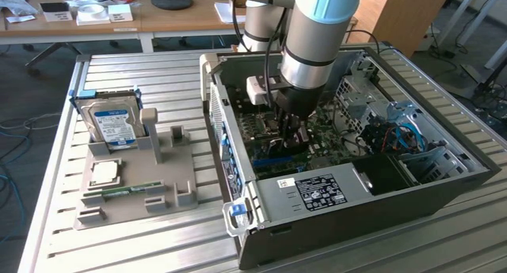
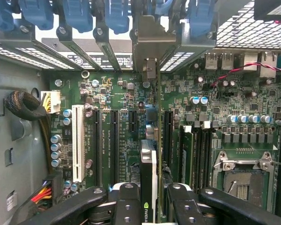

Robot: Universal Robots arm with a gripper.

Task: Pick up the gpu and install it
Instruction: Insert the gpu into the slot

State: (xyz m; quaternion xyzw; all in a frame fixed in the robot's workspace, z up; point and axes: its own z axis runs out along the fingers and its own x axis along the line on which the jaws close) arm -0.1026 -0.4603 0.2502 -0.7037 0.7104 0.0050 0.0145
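Inside the open computer case, my gripper reaches down over the green motherboard. In the wrist view the gripper is shut on the gpu. The gpu is a thin dark card seen edge-on between the two black fingers. Its silver bracket stands at the case's rear slot openings, under the blue clips. The card's edge runs along the motherboard between the black expansion slots; whether it is seated in a slot I cannot tell.
A grey fixture on the slatted table at the exterior view's left holds a blue-labelled hard drive, a processor chip and a green memory stick. Cables and drive cages crowd the case.
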